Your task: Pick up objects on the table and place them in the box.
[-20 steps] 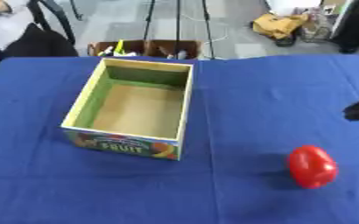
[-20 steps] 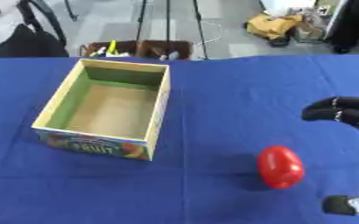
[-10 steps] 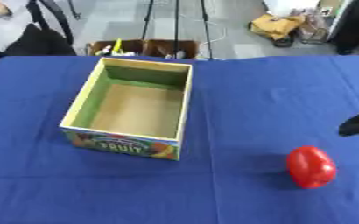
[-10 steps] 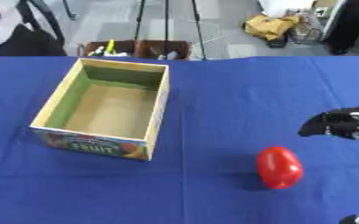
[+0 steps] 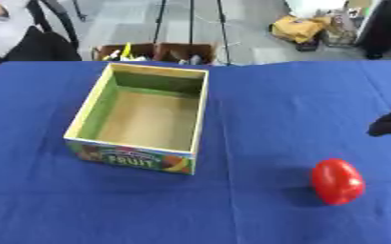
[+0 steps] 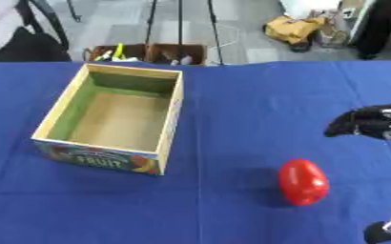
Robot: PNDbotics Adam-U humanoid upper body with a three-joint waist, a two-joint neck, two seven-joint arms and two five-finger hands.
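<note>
A red, egg-shaped object [image 6: 303,181] lies on the blue tablecloth at the right front. To its left stands an open cardboard box [image 5: 92,106] with green inner walls, "FRUIT" printed on its near side, and nothing inside it. My right hand [image 6: 367,124] comes in from the right edge, above and behind the red object and apart from it. Its dark fingers reach out to the left, spread wide from the thumb, and hold nothing. My left hand shows in neither view.
A dark and silver piece of the robot [image 6: 385,231] shows at the lower right corner. Beyond the table's far edge stand a crate of small items [image 5: 153,52], tripod legs and a yellow bag [image 5: 297,29] on the floor. Blue cloth [image 5: 257,109] lies between box and red object.
My right hand dipped a little toward the table, then came slightly back up. The box and the red object have not moved.
</note>
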